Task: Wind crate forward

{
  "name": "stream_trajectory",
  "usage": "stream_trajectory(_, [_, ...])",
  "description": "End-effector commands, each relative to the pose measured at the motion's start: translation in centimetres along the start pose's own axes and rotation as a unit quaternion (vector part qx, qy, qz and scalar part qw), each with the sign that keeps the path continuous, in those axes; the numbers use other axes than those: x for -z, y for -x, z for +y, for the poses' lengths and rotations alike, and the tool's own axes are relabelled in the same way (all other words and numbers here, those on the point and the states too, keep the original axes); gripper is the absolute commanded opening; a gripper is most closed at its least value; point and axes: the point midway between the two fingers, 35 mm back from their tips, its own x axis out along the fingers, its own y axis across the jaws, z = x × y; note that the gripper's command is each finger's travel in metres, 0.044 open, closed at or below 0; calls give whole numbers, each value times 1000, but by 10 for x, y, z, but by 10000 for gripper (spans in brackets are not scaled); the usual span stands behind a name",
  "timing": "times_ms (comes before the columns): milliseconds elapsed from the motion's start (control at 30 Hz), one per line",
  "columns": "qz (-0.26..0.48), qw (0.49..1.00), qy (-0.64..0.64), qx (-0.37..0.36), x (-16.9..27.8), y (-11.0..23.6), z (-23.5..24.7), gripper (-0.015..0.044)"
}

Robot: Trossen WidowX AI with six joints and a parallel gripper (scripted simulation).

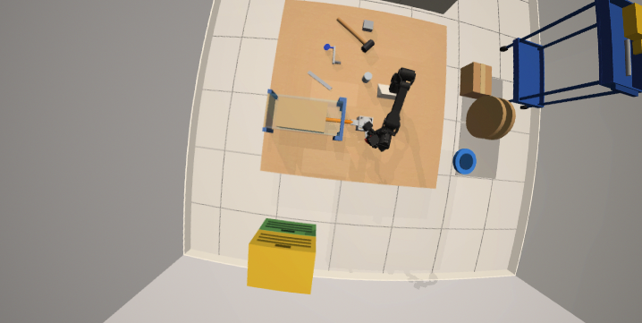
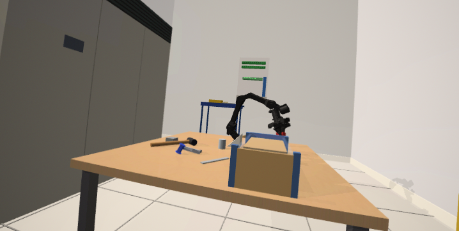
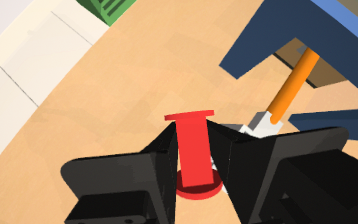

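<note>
Pinching the smooth red cylindrical knob point(image 3: 194, 150) of the winch handle, my tool point(image 3: 196, 150) hangs over the grey winch point(image 1: 364, 122) on the wooden counter point(image 1: 403, 159), just beside the blue steel frame point(image 1: 341, 118). An orange rod point(image 3: 294, 86) runs from the winch to the tan crate point(image 1: 299, 114) inside the clear-panelled cubby. Well apart lie a wooden-shafted hammer point(image 1: 354, 34), a blue-knobbed crank point(image 1: 332, 53), a flat grey bar point(image 1: 319, 80), a grey cylinder point(image 1: 367, 77) and a grey block point(image 1: 367, 25).

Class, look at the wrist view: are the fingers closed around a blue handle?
No, the fingers clamp a red handle, standing upright between them.
</note>
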Motion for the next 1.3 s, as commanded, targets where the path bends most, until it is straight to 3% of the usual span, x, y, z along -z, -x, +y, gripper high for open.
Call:
stream_trajectory(0, [16,1000,17,-4,18,4,10,0])
stream_trajectory(1267, [17,1000,18,-5,53,21,20,0])
